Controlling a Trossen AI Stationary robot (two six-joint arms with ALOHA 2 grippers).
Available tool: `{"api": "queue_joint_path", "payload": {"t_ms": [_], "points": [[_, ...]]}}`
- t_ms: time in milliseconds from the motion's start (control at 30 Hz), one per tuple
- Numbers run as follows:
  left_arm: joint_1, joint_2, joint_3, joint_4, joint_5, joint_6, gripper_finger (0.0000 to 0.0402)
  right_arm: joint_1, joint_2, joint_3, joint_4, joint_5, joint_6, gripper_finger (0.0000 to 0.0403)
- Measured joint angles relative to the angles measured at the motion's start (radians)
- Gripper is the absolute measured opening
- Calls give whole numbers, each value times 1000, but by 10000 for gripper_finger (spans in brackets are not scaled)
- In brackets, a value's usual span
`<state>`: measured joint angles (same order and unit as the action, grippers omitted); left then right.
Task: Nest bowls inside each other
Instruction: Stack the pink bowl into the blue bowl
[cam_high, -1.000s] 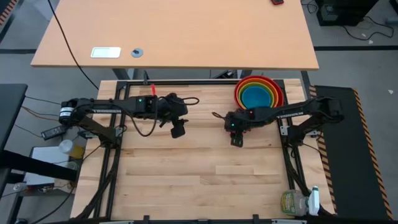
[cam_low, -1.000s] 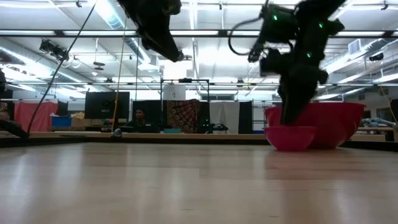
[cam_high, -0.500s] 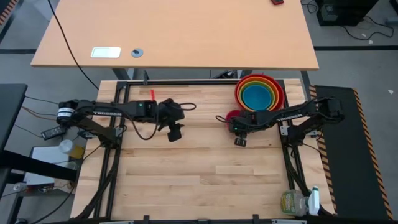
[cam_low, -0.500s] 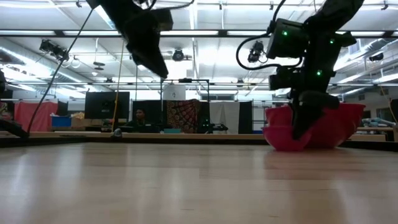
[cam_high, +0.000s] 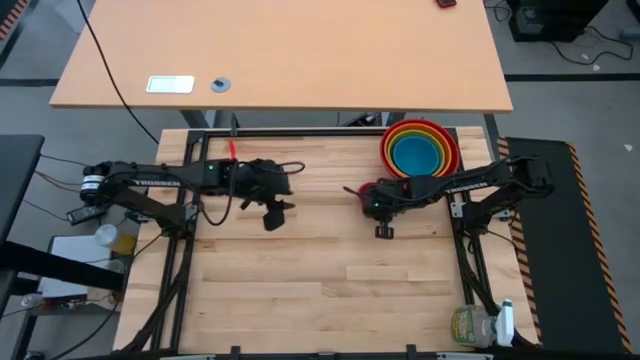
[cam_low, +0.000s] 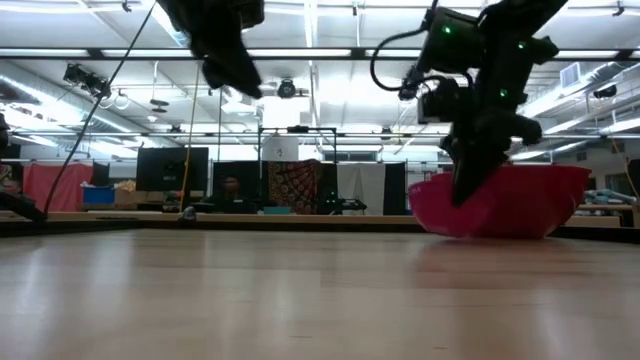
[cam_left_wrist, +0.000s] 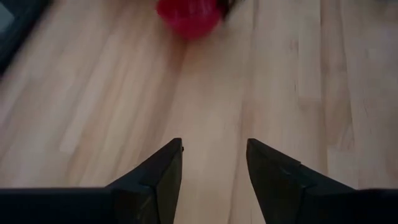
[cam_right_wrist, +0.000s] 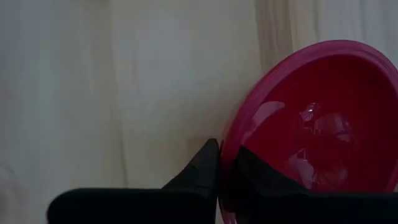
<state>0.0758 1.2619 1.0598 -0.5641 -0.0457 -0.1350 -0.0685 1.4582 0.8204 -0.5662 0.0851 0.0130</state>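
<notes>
The small magenta bowl (cam_right_wrist: 311, 130) stands tipped on the table, just left of a nested stack (cam_high: 420, 150) of red, orange, yellow-green and blue bowls at the table's far right. My right gripper (cam_right_wrist: 227, 165) is shut on the magenta bowl, which also shows in the high view (cam_high: 366, 189) and in the low view (cam_low: 445, 205). My left gripper (cam_left_wrist: 213, 152) hangs open above bare wood left of the table's middle (cam_high: 271, 217), well clear of the magenta bowl (cam_left_wrist: 186, 15). My right gripper pinches the magenta bowl's rim (cam_right_wrist: 225, 146) on the side away from the stack, one finger (cam_right_wrist: 202, 165) outside the wall and the other finger (cam_right_wrist: 258, 171) inside. The fingers come from above, slanting down. The bowl is tilted; whether its underside (cam_low: 450, 228) rests on the table I cannot tell.
The table's wooden top (cam_high: 320, 270) lies bare in front of both arms. A red part sticks out on the far side of the left arm. A bottle (cam_high: 475, 325) stands on the table's near right corner.
My right gripper has shut on the magenta bowl's rim, and the bowl, which stood level on the table, is now tipped. My left gripper has drawn back a little toward the table's left edge, still open.
</notes>
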Motion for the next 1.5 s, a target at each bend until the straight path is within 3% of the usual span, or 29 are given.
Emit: {"api": "queue_joint_path", "payload": {"t_ms": [367,600,700,800,1033,1100,1333,1500], "points": [[-5,-5,-2,-23,-21,7,180,0,0,89,3,-164,-32,32],[-5,-36,-21,-34,-22,30,180,-34,0,251,5,-210,-62,26],[-5,-87,-84,40,-22,39,180,-73,-9,326,8,-144,-59,28],[-5,-146,-161,96,-14,34,180,-109,-50,360,9,-10,-46,29],[22,-212,-214,100,-12,-54,180,-229,-210,294,-132,348,53,29],[30,-216,-214,111,-12,-97,180,-284,-232,260,-175,405,63,29],[25,-224,-214,174,-11,-190,180,-516,-187,153,-205,259,213,29],[25,-226,-214,179,-9,-206,180,-572,-111,132,-205,232,221,30]]}}
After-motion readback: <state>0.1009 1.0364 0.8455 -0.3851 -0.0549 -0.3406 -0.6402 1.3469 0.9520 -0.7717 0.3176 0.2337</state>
